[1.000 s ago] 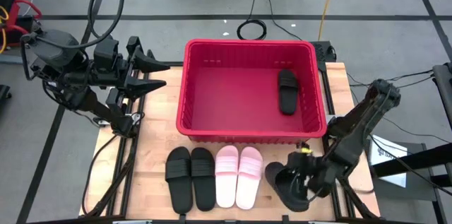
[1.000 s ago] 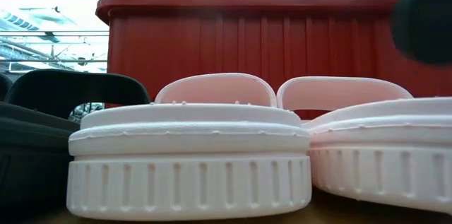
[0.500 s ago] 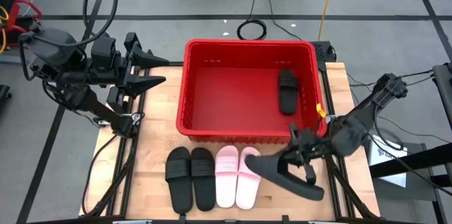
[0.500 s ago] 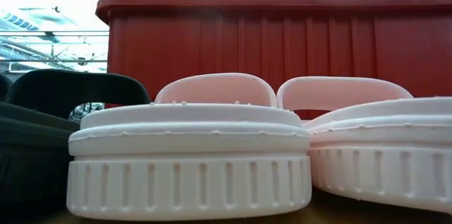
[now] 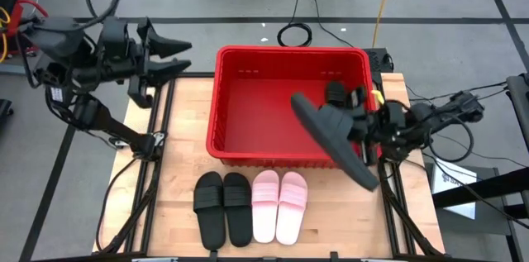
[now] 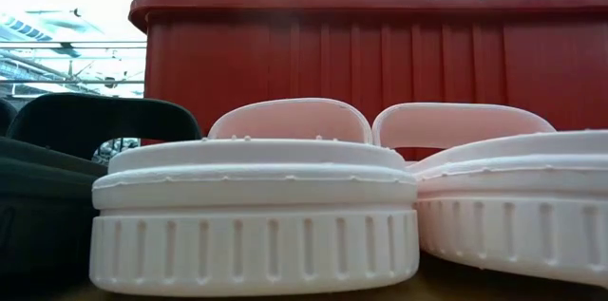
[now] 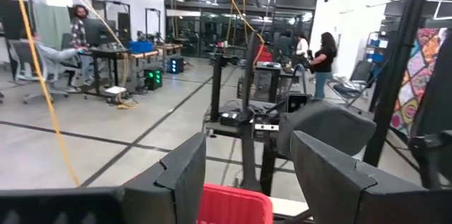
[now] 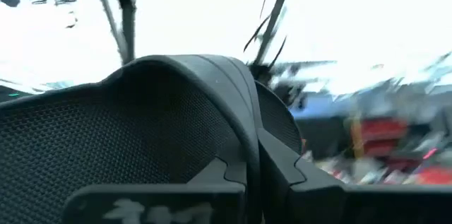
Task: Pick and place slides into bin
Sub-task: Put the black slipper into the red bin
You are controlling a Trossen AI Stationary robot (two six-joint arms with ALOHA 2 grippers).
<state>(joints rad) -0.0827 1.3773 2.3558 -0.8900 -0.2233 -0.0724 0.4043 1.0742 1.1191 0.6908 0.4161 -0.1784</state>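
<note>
My right gripper (image 5: 360,121) is shut on a black slide (image 5: 331,136), held in the air over the right near part of the red bin (image 5: 248,142). Another black slide (image 5: 334,91) lies inside the bin, partly hidden behind the held one. A black pair (image 5: 222,207) and a pale pink pair (image 5: 279,206) lie soles down on the table in front of the bin; the pink pair also fills the low view (image 6: 256,206). My left gripper (image 5: 172,55) is open and empty, high over the table's far left corner. My right gripper holds the black slide by its wide strap (image 8: 185,104); the strap's edge runs down between the fingers (image 8: 282,174). The fingers come slanting upward from the table's right side. The slide is lifted clear and tilted, one end over the bin's rim.
The bin stands at the table's far middle, its wall (image 6: 380,64) right behind the pink slides. Bare wood (image 5: 178,150) lies left of the bin. Cables lie on the floor beyond the table. People stand far off in the room.
My right gripper has risen from the table's near right corner with the black slide and gone toward the far edge, over the bin's right side. The slide is lifted clear and has turned and tipped. My left arm has risen a little toward the far edge.
</note>
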